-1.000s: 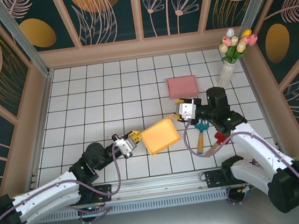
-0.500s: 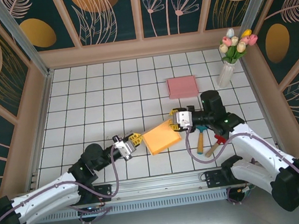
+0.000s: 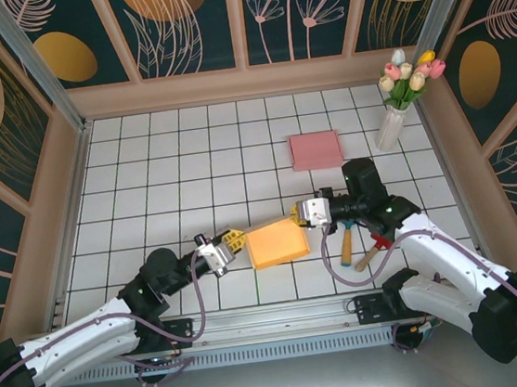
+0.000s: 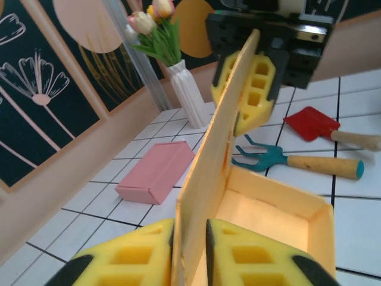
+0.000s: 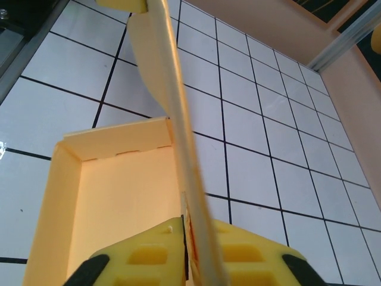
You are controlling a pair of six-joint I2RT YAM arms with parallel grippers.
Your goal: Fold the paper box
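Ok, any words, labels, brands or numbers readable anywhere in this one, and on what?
None can be read. The yellow paper box, pink box, vase, trowel and rake are plain, and the wall panels carry only flower and leaf drawings.

Counter point(image 3: 144, 169) was white square tile with dark grout lines, slightly glossy, evenly and brightly lit. It was boxed in on three sides by the back wall point(image 3: 192, 23), left wall point(image 3: 0, 139) and right wall point(image 3: 496, 64). All three were dark teal panels with peach leaf, flower and disc prints, split by tan wooden battens. A tan ledge point(image 3: 227, 83) ran along the wall base. An aluminium post point(image 3: 34, 65) stood at the back-left corner, and an aluminium rail point(image 3: 273, 323) ran along the near edge.
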